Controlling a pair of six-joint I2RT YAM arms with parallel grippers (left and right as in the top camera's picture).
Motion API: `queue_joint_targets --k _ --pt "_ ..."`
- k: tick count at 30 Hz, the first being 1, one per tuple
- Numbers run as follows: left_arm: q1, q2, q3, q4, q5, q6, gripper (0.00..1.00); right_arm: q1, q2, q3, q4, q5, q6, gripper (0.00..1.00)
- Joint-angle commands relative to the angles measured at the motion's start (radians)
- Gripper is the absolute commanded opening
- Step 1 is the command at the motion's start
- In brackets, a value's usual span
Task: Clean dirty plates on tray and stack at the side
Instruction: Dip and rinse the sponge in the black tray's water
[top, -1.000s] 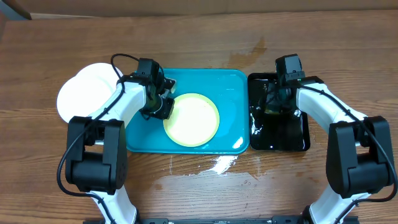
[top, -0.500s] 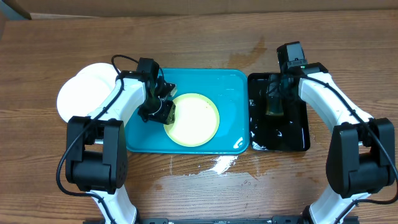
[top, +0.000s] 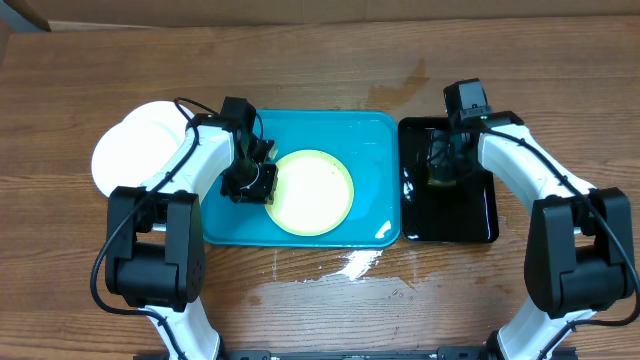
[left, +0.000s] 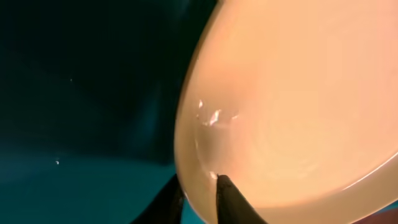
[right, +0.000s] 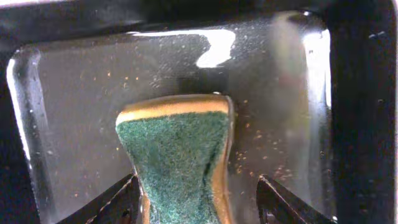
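Presently, left gripper (top: 262, 180) clamps the left rim of the yellow-green plate (top: 312, 192), centre of tray (top: 370, 130); right gripper (top: 443, 170) is open around sponge (right: 177, 149) in black tray (top: 480, 225), right of frame; scrubbing step in hand; next, sponge must cross onto plate.

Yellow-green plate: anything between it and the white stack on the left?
Only the tray's raised left rim and the left arm's own links lie between the yellow-green plate and the white stack; nothing loose shows. The left claw sits at the plate's left edge. The right claw is open around the sponge in the black tray.
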Motion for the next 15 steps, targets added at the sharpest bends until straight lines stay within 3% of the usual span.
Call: queue_joint_targets --k 1,5,8,10,12,13,15 --pt "0.003 0.014 -0.009 0.018 -0.027 -0.004 0.07 -0.002 -0.006 -0.014 0.016 -0.024 0.003 0.64" --pt "0.003 0.014 -0.009 0.062 -0.103 0.074 0.04 -0.002 -0.006 -0.045 0.028 -0.021 0.003 0.63" --pt "0.003 0.014 -0.009 0.096 -0.137 0.139 0.04 -0.002 -0.006 -0.049 -0.013 -0.025 0.003 0.40" --pt "0.003 0.014 -0.009 0.120 -0.153 0.154 0.06 -0.002 -0.006 -0.049 -0.042 -0.038 0.003 0.35" --pt "0.003 0.014 -0.009 0.140 -0.156 0.153 0.06 -0.002 -0.006 -0.049 -0.063 -0.053 0.003 0.21" --pt "0.003 0.014 -0.009 0.147 -0.156 0.152 0.07 -0.002 -0.006 -0.048 -0.074 -0.056 0.003 0.17" --pt "0.003 0.014 -0.009 0.156 -0.156 0.152 0.08 -0.002 -0.007 -0.048 -0.086 -0.055 0.003 0.19"
